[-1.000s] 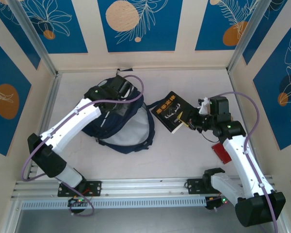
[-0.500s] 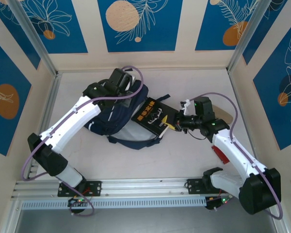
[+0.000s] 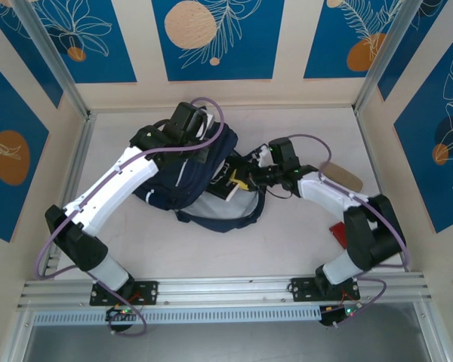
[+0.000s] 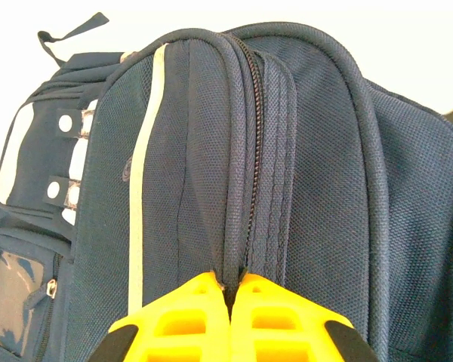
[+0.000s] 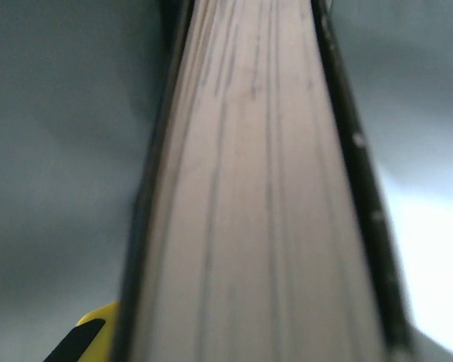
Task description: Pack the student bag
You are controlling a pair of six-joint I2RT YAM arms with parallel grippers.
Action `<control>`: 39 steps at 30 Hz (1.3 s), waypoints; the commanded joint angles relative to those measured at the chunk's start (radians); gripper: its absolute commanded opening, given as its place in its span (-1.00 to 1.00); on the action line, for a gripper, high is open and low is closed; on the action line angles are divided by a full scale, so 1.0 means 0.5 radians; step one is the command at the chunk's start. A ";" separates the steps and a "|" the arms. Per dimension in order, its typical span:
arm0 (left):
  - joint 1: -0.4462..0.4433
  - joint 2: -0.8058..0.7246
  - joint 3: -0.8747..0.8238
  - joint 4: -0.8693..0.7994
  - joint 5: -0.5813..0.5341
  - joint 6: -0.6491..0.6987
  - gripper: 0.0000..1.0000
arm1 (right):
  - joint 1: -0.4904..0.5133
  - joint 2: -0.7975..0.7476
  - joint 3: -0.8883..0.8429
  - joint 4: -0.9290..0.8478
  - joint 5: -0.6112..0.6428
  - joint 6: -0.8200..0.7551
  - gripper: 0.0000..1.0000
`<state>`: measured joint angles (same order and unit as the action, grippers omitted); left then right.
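The student bag (image 3: 177,181), dark navy with a pale stripe, lies at the middle left of the table with its mouth facing right. My left gripper (image 3: 199,153) is shut on the fabric seam beside the zipper (image 4: 251,136), its yellow fingertips (image 4: 204,290) pinching the upper edge of the student bag (image 4: 317,166). My right gripper (image 3: 244,181) is shut on a black book (image 3: 232,179) that sits partly inside the bag's mouth. In the right wrist view the book's page edge (image 5: 257,188) runs up the middle, one yellow finger (image 5: 90,338) shows at lower left, and grey lining surrounds it.
A tan oval object (image 3: 341,176) lies at the right of the table, and a red flat item (image 3: 338,234) lies behind the right arm's forearm. Metal frame rails (image 3: 226,290) run along the near edge; walls close in on the left, back and right.
My right gripper has carried the black book leftward from the open table into the bag's mouth. The left gripper stayed shut on the bag's edge, which shifted a little.
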<state>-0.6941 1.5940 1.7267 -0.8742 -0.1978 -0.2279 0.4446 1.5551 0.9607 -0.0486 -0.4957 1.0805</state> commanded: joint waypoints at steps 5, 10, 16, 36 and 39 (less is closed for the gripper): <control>-0.003 -0.049 0.133 0.277 0.014 -0.047 -1.00 | 0.121 0.348 0.325 0.149 0.089 0.118 -0.87; 0.000 -0.050 0.130 0.289 -0.042 -0.064 -1.00 | 0.186 0.564 0.456 0.191 0.149 0.253 -0.82; -0.001 -0.028 0.130 0.283 -0.071 -0.110 -1.00 | 0.289 0.714 0.577 0.084 0.459 0.429 -0.79; 0.017 0.060 0.109 0.285 -0.064 -0.188 -1.00 | 0.206 0.342 0.322 -0.113 0.670 0.331 0.41; 0.021 0.087 0.103 0.301 -0.040 -0.202 -1.00 | 0.162 0.192 0.160 -0.096 0.658 0.345 0.40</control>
<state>-0.6937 1.6325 1.7271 -0.8417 -0.2165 -0.3092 0.5438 1.7061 1.0988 -0.0731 -0.1799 1.2663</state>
